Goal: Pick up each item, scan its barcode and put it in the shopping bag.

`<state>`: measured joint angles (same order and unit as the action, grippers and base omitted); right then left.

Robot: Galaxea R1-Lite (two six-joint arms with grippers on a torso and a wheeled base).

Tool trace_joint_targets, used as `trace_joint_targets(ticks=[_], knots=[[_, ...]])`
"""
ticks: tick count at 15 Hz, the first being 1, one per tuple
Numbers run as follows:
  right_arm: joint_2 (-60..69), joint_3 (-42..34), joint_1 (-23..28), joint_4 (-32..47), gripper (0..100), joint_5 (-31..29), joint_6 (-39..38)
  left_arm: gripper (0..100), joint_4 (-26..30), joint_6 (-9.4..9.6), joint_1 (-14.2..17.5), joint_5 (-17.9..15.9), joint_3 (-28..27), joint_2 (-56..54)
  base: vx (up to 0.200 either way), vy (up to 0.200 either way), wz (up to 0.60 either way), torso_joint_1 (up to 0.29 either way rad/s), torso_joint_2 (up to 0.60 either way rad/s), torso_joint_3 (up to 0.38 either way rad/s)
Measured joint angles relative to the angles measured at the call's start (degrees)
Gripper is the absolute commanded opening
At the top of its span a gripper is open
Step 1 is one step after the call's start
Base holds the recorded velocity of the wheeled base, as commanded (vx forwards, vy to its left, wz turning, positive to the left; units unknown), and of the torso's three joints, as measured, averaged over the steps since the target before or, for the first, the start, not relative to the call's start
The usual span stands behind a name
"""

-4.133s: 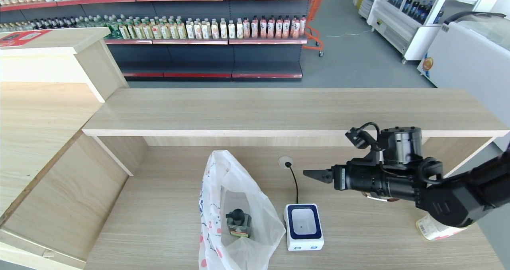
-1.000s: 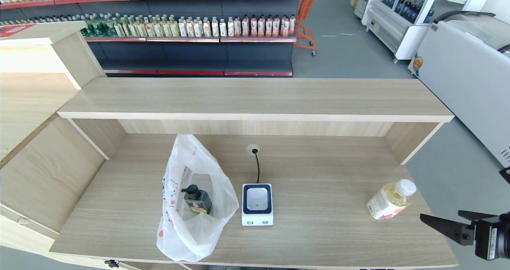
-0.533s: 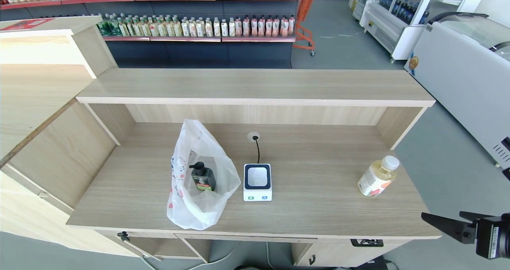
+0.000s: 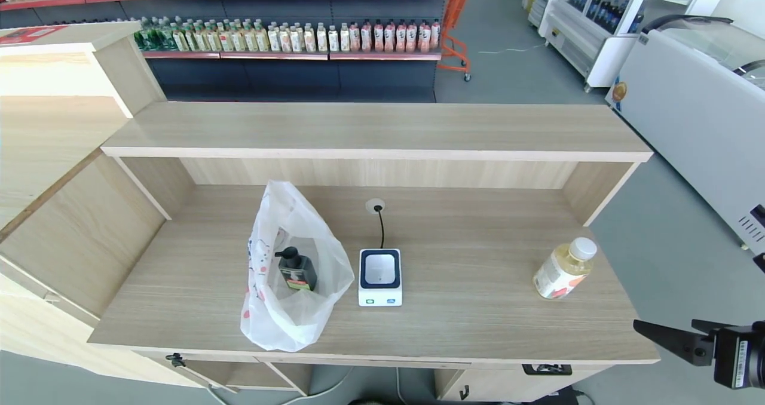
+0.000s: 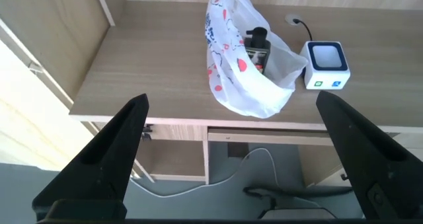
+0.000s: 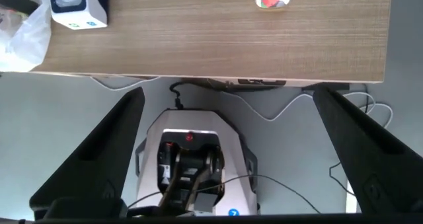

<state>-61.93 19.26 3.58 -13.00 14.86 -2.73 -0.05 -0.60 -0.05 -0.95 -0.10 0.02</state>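
Toward the desk's (image 4: 478,315) left front, the shopping bag (image 4: 272,324) holds the pump bottle (image 4: 297,272), so one item looks done. The yellow bottle (image 4: 562,269) sits near the right edge, not yet scanned. The left gripper (image 5: 232,100) and right gripper (image 6: 228,97) gape wide, empty.

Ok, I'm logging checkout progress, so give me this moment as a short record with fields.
bagged: black pump bottle inside the shopping bag
scanner: on the counter, just right of the bag
unbagged: yellow bottle near the counter's right end
left gripper: open, empty
right gripper: open, empty, off the counter's front right corner
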Motion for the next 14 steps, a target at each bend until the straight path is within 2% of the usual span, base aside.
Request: trace_joint_targets(ticks=[2,4,9,12,14], knots=[[-0.1,0.4,0.5,3.0,100,-0.1,0.0,100,0.0,0.00,0.1,0.0,0.0,0.0,0.000,-0.200,0.00,0.005,0.00,0.009],[-1.0,0.8,2.0,4.7,100,-0.5,1.6,100,0.0,0.00,0.0,0.0,0.0,0.0,0.000,0.000,0.00,0.000,0.00,0.000],[-9.0,3.7,3.5,4.7,100,-9.7,5.7,100,0.0,-0.02,0.0,0.0,0.0,0.0,0.000,0.000,0.00,0.000,0.00,0.000],[-15.8,5.0,2.0,4.0,100,-9.0,4.8,100,0.0,-0.06,0.0,0.0,0.0,0.0,0.000,0.000,0.00,0.000,0.00,0.000],[-20.9,4.8,1.0,-1.1,100,-8.2,4.4,100,0.0,-0.05,0.0,0.0,0.0,0.0,0.000,0.000,0.00,0.000,0.00,0.000]])
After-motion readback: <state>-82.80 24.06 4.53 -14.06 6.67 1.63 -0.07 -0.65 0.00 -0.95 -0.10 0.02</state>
